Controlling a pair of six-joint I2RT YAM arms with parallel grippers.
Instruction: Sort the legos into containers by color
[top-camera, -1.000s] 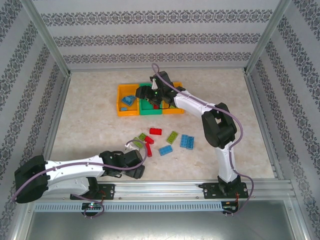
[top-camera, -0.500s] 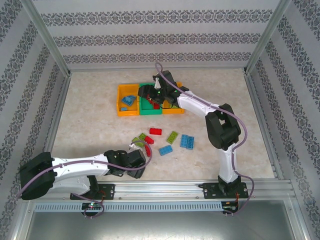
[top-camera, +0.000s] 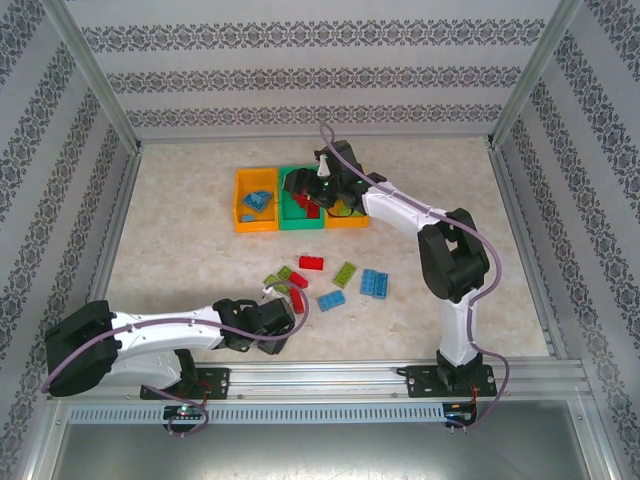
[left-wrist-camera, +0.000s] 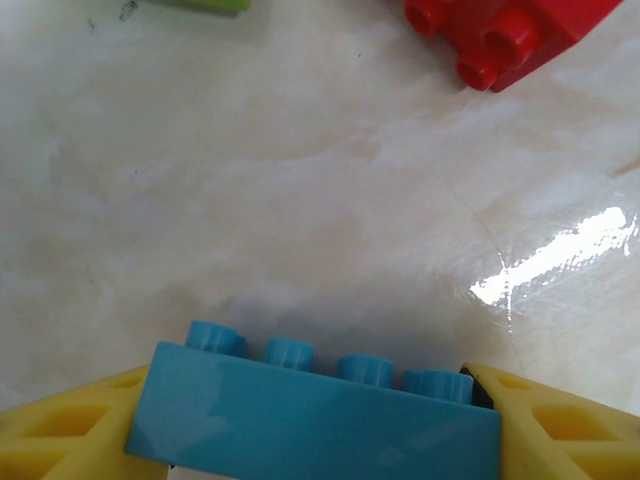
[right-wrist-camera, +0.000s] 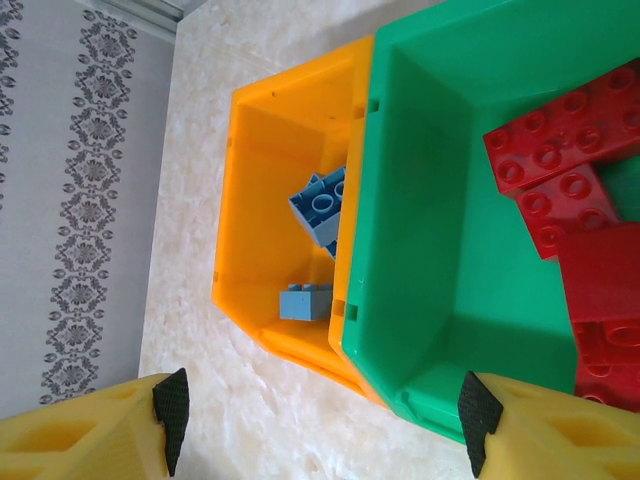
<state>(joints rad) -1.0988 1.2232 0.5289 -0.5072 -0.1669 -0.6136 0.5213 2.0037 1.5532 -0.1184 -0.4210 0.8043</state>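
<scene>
Left jaws are closed in on a light-blue four-stud plastic brick (left-wrist-camera: 310, 420), one yellow finger (left-wrist-camera: 60, 435) against each end, low over the pale marbled bench (left-wrist-camera: 300, 200). I can't tell whether the brick is lifted or resting there. A red studded brick (left-wrist-camera: 510, 35) lies just ahead of it. Right jaws are spread and hold nothing, hovering over the row of plastic bins at the far side. The green middle bin (right-wrist-camera: 440, 300) has red bricks (right-wrist-camera: 560, 150) in it, and the orange bin (right-wrist-camera: 250, 200) joined to it holds three blue bricks (right-wrist-camera: 322, 205). From the top camera I see more loose bricks (top-camera: 375, 282), blue, red and light green, scattered mid-bench between the arms and the bins.
</scene>
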